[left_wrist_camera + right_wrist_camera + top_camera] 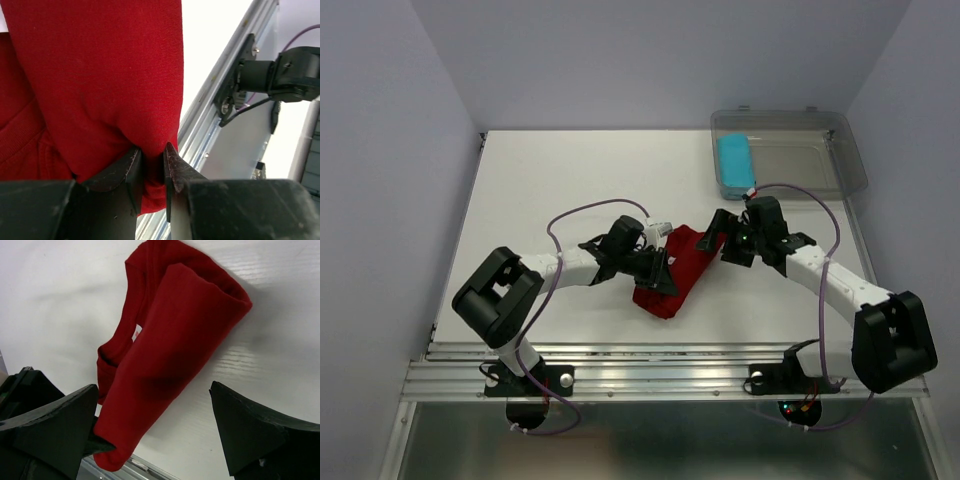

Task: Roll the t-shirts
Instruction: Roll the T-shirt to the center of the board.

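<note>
A dark red knit cloth t-shirt fills the left and middle of the view, hanging in a thick fold. At the bottom, the left pincer is clamped on the fold's lower edge, its two black fingers pressing the cloth from both sides. To the right lie the white tabletop and a silver metal rail running diagonally. Beyond the rail are a black arm mount and a purple cable.

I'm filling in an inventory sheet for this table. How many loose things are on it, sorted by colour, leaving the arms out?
red shirt: 1
blue rolled shirt: 1
clear bin: 1
Total: 3
</note>
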Controlling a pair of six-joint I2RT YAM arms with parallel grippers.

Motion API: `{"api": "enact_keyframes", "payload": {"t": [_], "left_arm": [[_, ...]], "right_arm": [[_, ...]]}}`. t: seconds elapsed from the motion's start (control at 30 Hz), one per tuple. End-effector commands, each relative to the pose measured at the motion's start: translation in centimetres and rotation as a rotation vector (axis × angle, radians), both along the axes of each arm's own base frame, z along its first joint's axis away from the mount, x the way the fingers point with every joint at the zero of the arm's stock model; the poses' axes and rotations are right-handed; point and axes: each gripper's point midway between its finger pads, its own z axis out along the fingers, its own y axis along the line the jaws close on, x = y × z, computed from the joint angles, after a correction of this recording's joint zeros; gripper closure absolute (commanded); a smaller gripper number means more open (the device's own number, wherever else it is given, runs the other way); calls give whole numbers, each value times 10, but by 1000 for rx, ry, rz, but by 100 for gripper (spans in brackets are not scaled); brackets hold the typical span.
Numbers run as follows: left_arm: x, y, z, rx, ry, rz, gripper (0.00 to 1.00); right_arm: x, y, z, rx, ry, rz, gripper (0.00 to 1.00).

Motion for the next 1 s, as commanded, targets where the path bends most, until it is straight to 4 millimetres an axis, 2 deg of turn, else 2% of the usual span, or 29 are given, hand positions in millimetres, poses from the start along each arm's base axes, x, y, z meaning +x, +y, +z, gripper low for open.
{"api": "enact_keyframes", "payload": {"t": [0.0,0.23,0.3,0.4,0.6,0.7,0.73,0.77,0.83,0.87,0.93,0.97], "left_arm": [[-1,-12,23,-119,-19,-44,100],[-1,-11,20,-115,-12,-40,100],[-1,-11,19,-114,-11,-40,100],[-1,-11,18,-112,-10,-41,100],[-1,-9,13,-97,-12,-39,100],[0,-7,11,-71,-21,-41,99],[3,-6,9,-50,-33,-30,94],[7,-2,6,-6,-48,-21,74],[11,3,4,41,-71,-9,51],[12,7,8,71,-87,-12,36],[18,13,11,116,-125,13,23],[15,19,10,159,-118,16,21]], "right_arm": [[11,18,1,101,20,8,1],[14,20,-11,157,42,-59,1],[14,23,-15,180,49,-59,4],[15,28,-24,215,72,-70,16],[27,35,-29,224,64,-70,39],[32,37,-29,220,64,-61,65],[31,41,-31,217,74,-52,82],[32,41,-31,219,74,-55,89],[32,41,-30,218,77,-56,99],[31,40,-31,213,86,-59,99],[32,39,-29,203,94,-68,99],[32,38,-29,198,97,-74,99]]}}
